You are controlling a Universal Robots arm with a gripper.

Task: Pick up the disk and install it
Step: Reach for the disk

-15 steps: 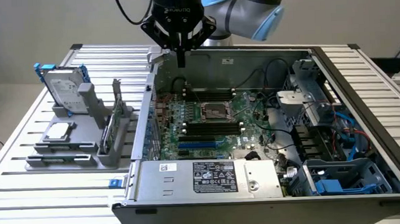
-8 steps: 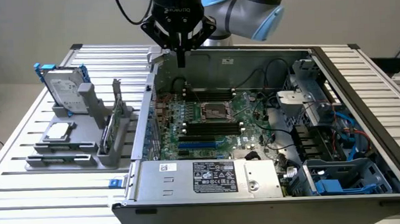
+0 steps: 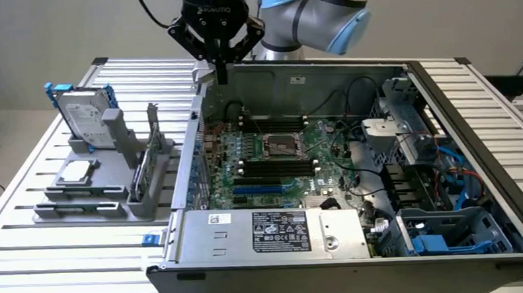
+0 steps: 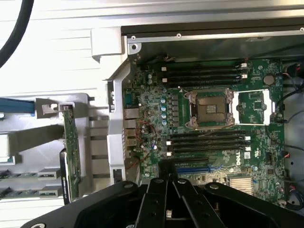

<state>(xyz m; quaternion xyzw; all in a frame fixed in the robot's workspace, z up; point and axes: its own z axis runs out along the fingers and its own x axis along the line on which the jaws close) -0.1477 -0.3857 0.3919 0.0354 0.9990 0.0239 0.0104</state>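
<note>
While the disk (image 3: 85,118) stands upright in its grey holder (image 3: 111,141) near the desk's (image 3: 37,262) far corner on the exterior view's left, nothing grips it. A small square chip (image 3: 75,171) lies on the same holder toward the desk's near edge, and a thin green card (image 3: 143,173) stands on edge in a slot between the disk and the open computer case (image 3: 189,183).

Well apart from the disk, the pincer (image 3: 223,74) hangs over the far corner of the case, its fingers pressed together and holding nothing.

Several things could go wrong, as I judge it. With its fingers together the pincer cannot straddle the disk, and coming down on it would push it crooked in the holder or tip it. A low sideways path could clip the case rim just beneath it, or the card. A grip on the blue plastic rails alone may flex and slip. Inside the case, loose cables (image 3: 356,182) lie near the blue bay (image 3: 442,241) and could snag.
</note>
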